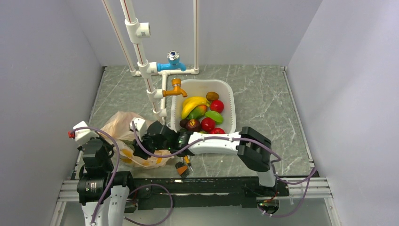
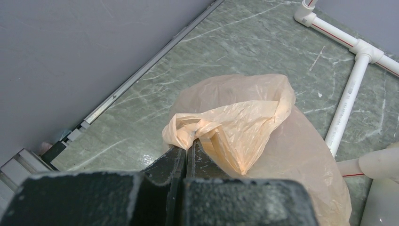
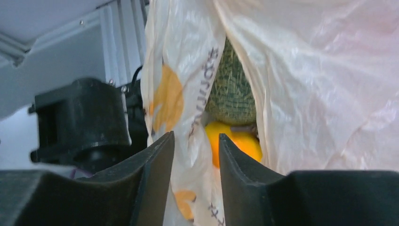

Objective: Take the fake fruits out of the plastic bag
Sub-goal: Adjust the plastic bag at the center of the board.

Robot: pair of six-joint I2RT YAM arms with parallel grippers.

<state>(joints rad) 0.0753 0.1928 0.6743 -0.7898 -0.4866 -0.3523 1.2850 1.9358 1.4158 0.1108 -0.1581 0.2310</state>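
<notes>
1. Green marble-look surface (image 1: 263, 94) boxed in by plain grey walls (image 1: 42, 70). White pipes (image 1: 141, 66) run up the back, with a blue tap (image 1: 173, 60) and an orange tap (image 1: 175, 88) that hangs over the basin (image 1: 230, 94).
2. The basin is white, sits mid-surface and is full of fruit: a banana (image 1: 193, 104) plus some red and green pieces.
3. The bag (image 1: 123, 129) is on the left side of the surface, just left of the basin and close to the lower pipe. It's thin, crinkly, tan, with orange patches.
4. The left end effector (image 2: 187, 149) is clamped on the bag. Its fingers are pressed together with a bunched fold of plastic pinched at the tips. From that wrist view the rest of the bag (image 2: 244, 122) puffs out behind the fold.
5. The right arm reaches across from the right side to the bag's near end. The right end effector (image 3: 195, 141) has its fingers apart, and a strip of the bag's edge hangs down in the gap. It doesn't look squeezed.
6. The right wrist view looks straight into the bag (image 3: 329, 70). The netted grey-green melon (image 3: 230, 84) is inside, and right under it, touching, is an orange fruit (image 3: 240, 143).
7. I can't make out any other fruit in the bag, because the plastic hides the rest.
</notes>
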